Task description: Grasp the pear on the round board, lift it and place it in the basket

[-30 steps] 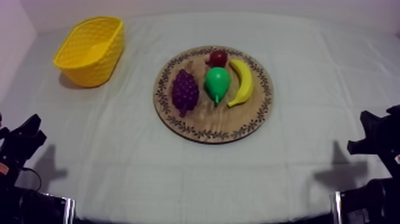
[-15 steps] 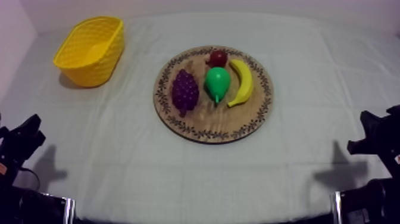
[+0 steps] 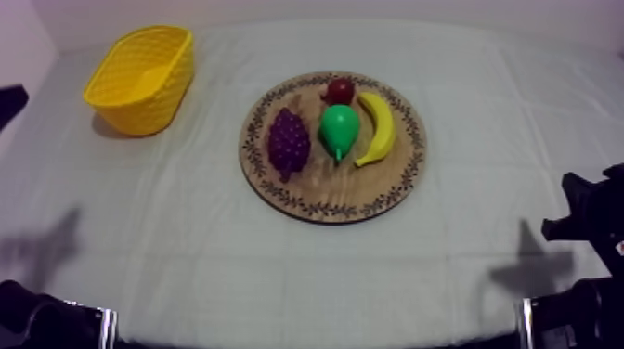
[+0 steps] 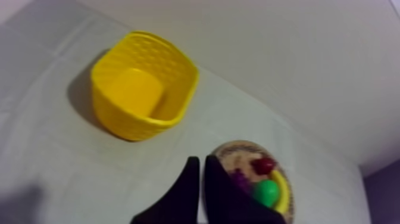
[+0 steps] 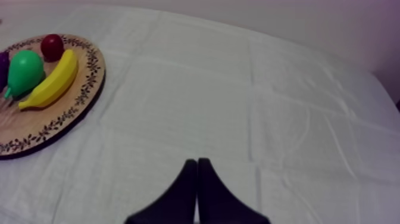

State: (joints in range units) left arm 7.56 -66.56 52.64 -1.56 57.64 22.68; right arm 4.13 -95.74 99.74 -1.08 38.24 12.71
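Observation:
The green pear (image 3: 339, 128) lies at the middle of the round wooden board (image 3: 311, 202), between the purple grapes (image 3: 288, 141) and the banana (image 3: 377, 128). The yellow basket (image 3: 149, 113) stands empty at the far left. My left gripper (image 4: 201, 164) is shut on nothing, its fingers a narrow wedge high above the cloth to the left of the basket (image 4: 132, 126). A dark part of my left arm (image 3: 9, 100) shows at the left edge. My right gripper (image 5: 197, 164) is shut and empty, low at the right, well away from the pear (image 5: 25, 70).
A small red fruit (image 3: 340, 89) sits at the board's far rim, just behind the pear. My right arm (image 3: 585, 218) rests at the table's right edge. Bare cloth lies between the basket and the board.
My left arm has lifted away from its low place at the left edge; its shadow now falls there on the cloth. The right arm and the fruit have not moved.

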